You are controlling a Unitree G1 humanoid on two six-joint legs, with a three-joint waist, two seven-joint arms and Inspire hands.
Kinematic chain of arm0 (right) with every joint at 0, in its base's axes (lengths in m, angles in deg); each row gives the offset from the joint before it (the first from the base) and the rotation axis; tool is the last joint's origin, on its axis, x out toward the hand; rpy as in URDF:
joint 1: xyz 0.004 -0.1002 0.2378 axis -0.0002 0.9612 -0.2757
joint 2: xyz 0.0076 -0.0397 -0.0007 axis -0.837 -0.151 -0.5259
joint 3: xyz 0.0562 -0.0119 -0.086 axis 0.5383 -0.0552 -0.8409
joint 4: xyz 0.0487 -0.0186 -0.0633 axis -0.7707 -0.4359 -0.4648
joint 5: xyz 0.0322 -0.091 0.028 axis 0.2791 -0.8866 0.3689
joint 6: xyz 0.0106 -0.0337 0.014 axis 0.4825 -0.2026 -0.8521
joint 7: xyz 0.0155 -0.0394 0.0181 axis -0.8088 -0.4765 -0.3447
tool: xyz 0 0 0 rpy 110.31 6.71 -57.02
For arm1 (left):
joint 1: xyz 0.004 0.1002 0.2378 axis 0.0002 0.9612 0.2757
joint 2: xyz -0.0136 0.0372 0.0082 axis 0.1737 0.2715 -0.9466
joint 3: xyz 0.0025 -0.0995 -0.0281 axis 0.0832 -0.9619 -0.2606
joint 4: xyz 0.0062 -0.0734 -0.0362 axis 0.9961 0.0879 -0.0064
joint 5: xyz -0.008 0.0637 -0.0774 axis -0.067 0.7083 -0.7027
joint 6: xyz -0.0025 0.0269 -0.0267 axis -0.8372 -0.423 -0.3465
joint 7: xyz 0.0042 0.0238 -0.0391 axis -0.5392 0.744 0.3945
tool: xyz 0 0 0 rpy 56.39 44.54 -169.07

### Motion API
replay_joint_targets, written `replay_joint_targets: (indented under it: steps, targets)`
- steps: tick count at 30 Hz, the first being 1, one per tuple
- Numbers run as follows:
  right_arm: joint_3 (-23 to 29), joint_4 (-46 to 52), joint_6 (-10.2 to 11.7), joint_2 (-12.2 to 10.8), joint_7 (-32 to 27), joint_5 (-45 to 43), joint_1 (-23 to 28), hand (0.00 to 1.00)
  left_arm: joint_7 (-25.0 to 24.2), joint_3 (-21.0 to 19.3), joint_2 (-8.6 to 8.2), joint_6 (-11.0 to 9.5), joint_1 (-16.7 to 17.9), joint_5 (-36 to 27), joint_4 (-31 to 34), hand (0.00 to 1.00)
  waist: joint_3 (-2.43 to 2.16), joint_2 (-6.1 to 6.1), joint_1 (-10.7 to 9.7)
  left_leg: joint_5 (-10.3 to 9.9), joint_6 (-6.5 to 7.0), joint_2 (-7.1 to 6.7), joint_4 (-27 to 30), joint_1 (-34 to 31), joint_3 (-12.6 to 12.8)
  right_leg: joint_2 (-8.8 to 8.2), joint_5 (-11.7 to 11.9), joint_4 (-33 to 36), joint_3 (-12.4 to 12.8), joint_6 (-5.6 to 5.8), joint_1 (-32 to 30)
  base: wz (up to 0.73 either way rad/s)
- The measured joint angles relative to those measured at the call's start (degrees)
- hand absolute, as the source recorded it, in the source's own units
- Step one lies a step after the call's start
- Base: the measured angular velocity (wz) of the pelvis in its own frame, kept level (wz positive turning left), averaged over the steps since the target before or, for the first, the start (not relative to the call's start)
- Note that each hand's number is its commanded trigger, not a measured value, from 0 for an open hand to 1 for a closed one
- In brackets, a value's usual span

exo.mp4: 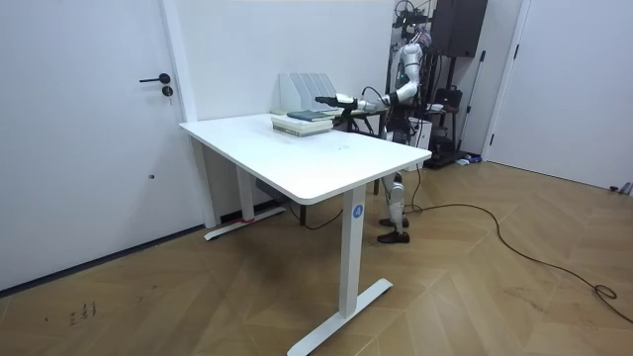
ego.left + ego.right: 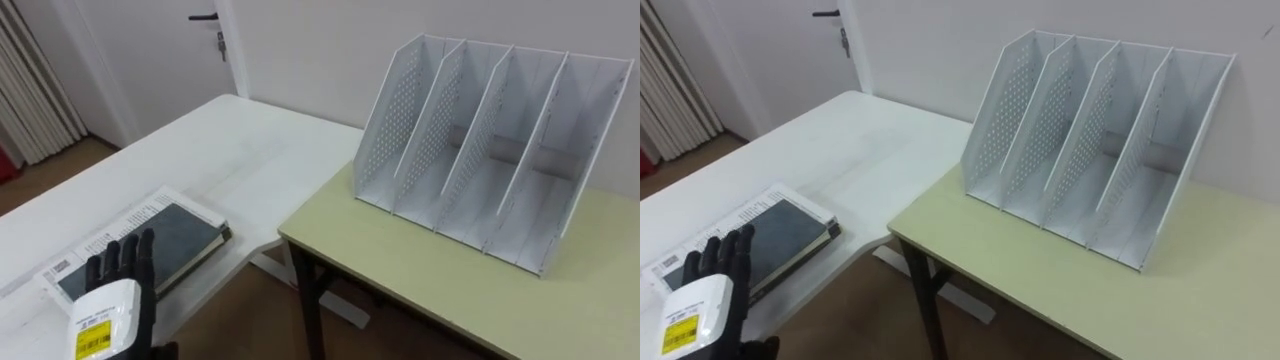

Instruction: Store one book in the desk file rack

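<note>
Left hand at lower left, fingers straight and spread, holding nothing, over the near end of the book; contact cannot be confirmed. Dark-covered book lies flat on other books on the white surface. Further right, white file rack stands upright on the pale green surface, well apart from the book

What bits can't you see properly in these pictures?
- Eye views: the left hand covers the near end of the book. Whether it touches the book is unclear.
- Eye views: the dividers hide parts of the file rack's slots.
- Room view: the hand, book and rack are too small for detail.
</note>
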Motion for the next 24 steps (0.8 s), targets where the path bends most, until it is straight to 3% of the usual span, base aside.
replay_joint_targets:
  steps: [9,24]
  targets:
    - [1.31,0.12,0.01,-0.04,0.47,-0.86,0.12,0.0,-2.66,-3.74,0.02,0.85,-2.01,-1.68,0.0,0.0,0.17,0.27,-0.19,0.0,0.0,-0.05,-0.01,-0.17,0.08,-0.04,-0.01,-0.19,-0.03,0.0,-0.06,0.0]
    - [2.22,2.06,0.25,-0.07,0.46,-4.15,0.32,0.0,-2.86,-3.94,0.2,0.8,-4.54,-1.68,1.14,0.0,0.03,0.41,-0.73,0.0,0.0,-0.07,0.0,-0.25,0.07,-0.06,-0.01,-0.11,0.07,0.0,-0.22,0.0]
